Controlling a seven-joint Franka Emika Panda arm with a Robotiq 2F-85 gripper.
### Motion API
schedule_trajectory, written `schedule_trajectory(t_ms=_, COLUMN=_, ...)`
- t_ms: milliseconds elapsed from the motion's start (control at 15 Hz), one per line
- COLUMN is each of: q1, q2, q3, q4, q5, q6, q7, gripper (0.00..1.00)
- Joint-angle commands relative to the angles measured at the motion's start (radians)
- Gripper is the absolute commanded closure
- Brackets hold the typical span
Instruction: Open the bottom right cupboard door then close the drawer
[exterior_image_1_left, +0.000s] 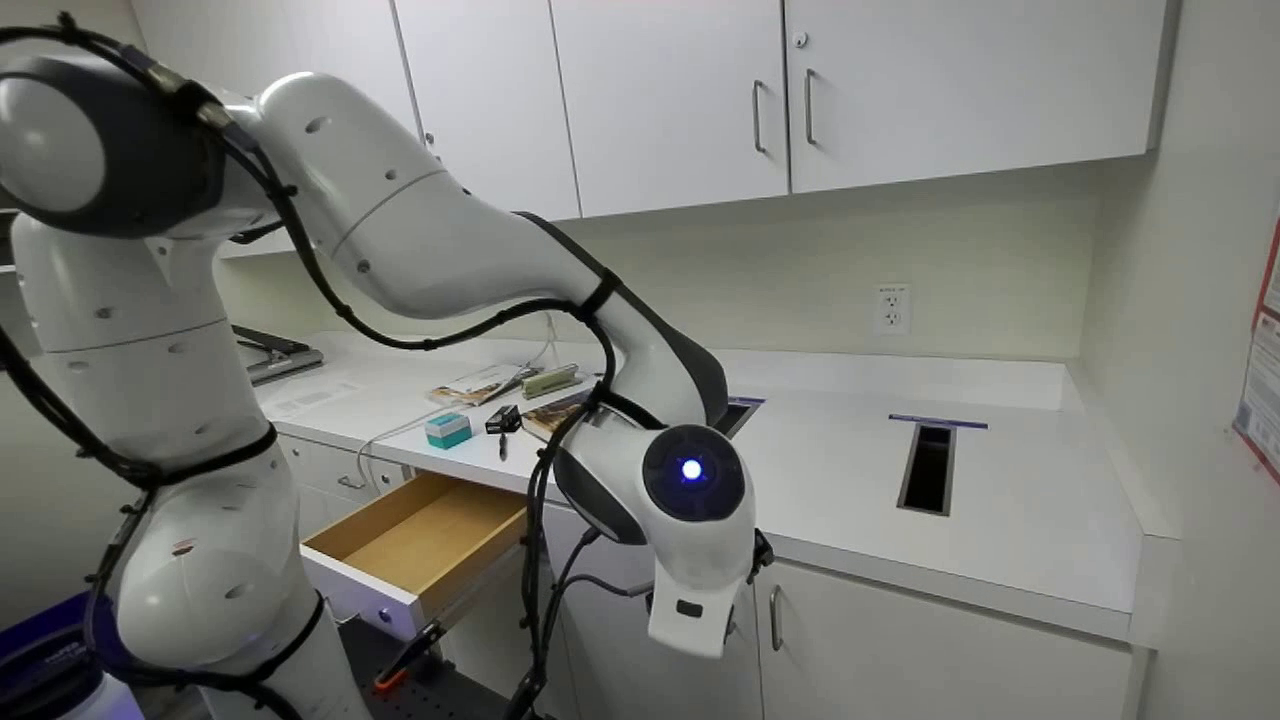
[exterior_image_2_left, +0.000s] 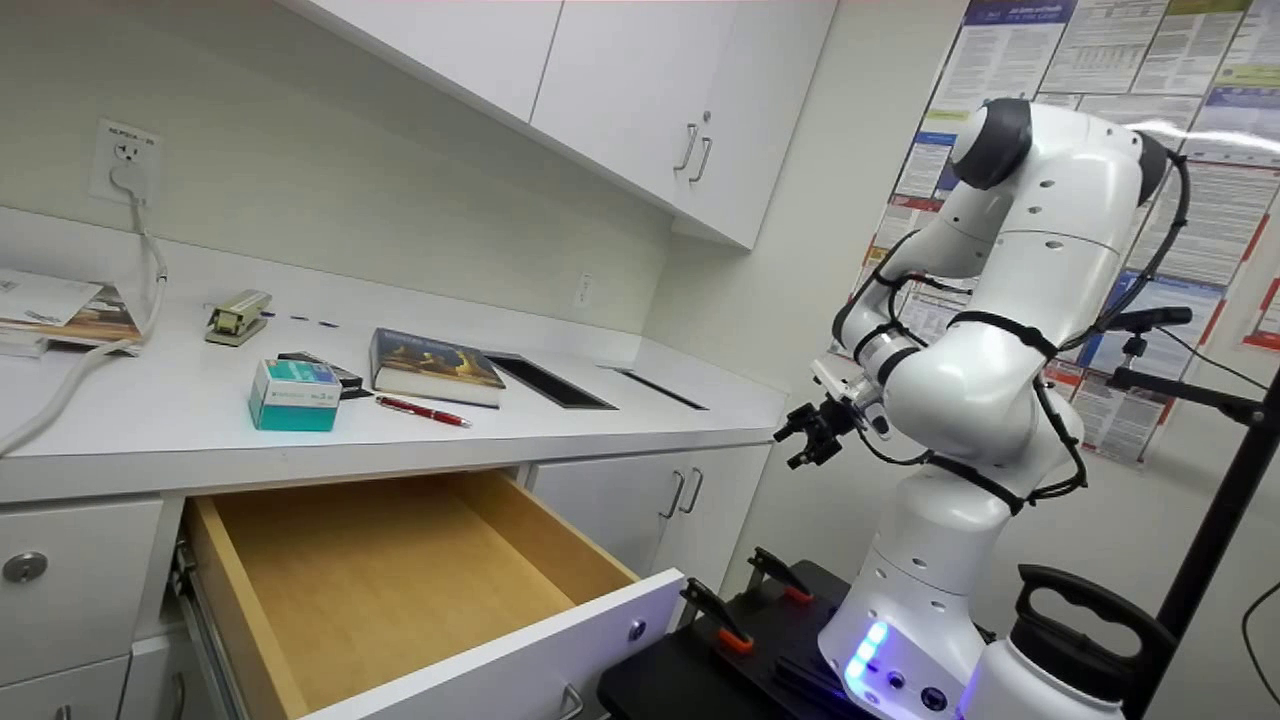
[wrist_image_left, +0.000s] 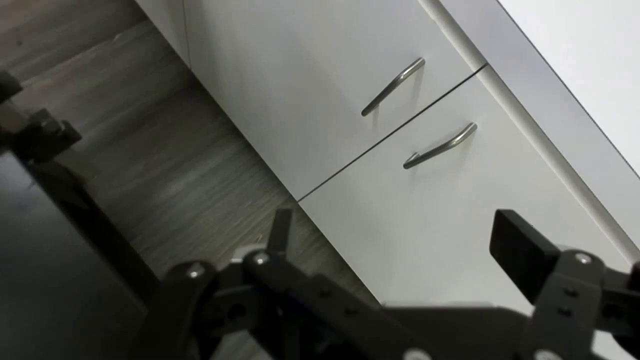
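The bottom right cupboard door (exterior_image_1_left: 960, 650) is white, flat and shut. It shows in both exterior views (exterior_image_2_left: 722, 505) and in the wrist view (wrist_image_left: 445, 220). Its silver bar handle (wrist_image_left: 440, 146) lies ahead of the fingers in the wrist view, apart from them. My gripper (wrist_image_left: 393, 214) is open and empty, in front of the door. In an exterior view the black gripper (exterior_image_2_left: 792, 446) shows side-on, tilted down; in an exterior view the wrist mostly hides it. The drawer (exterior_image_1_left: 440, 540) is pulled out and empty, with a pale wood box and white front (exterior_image_2_left: 520, 665).
The neighbouring base door (wrist_image_left: 280, 90) is shut, its handle (wrist_image_left: 393, 86) beside the seam. The countertop (exterior_image_1_left: 1020, 520) overhangs the doors. On it lie a teal-white box (exterior_image_2_left: 295, 395), a book (exterior_image_2_left: 435, 370), a red pen (exterior_image_2_left: 422, 410) and a stapler (exterior_image_2_left: 238, 317). Black clamps (exterior_image_2_left: 716, 612) grip the robot's table edge.
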Motion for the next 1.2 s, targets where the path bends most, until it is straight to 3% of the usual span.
schedule_trajectory(t_ms=0, q1=-0.013, q2=0.090, q3=-0.001, q4=0.041, q5=0.221, q6=-0.132, q7=-0.050, gripper=0.00)
schedule_trajectory(t_ms=67, q1=-0.002, q2=0.049, q3=0.000, q4=0.013, q5=0.130, q6=-0.064, q7=-0.024, gripper=0.00)
schedule_trajectory(t_ms=200, q1=-0.001, q2=0.082, q3=-0.001, q4=0.022, q5=0.191, q6=-0.097, q7=-0.042, gripper=0.00)
schedule_trajectory(t_ms=467, q1=0.000, q2=0.083, q3=-0.001, q4=0.028, q5=0.199, q6=-0.093, q7=-0.023, gripper=0.00)
schedule_trajectory(t_ms=867, q1=-0.007, q2=0.183, q3=-0.004, q4=0.090, q5=0.230, q6=-0.121, q7=0.218, gripper=0.00)
schedule_trajectory(t_ms=1133, q1=-0.004, q2=0.262, q3=0.009, q4=0.118, q5=0.350, q6=-0.103, q7=0.300, gripper=0.00)
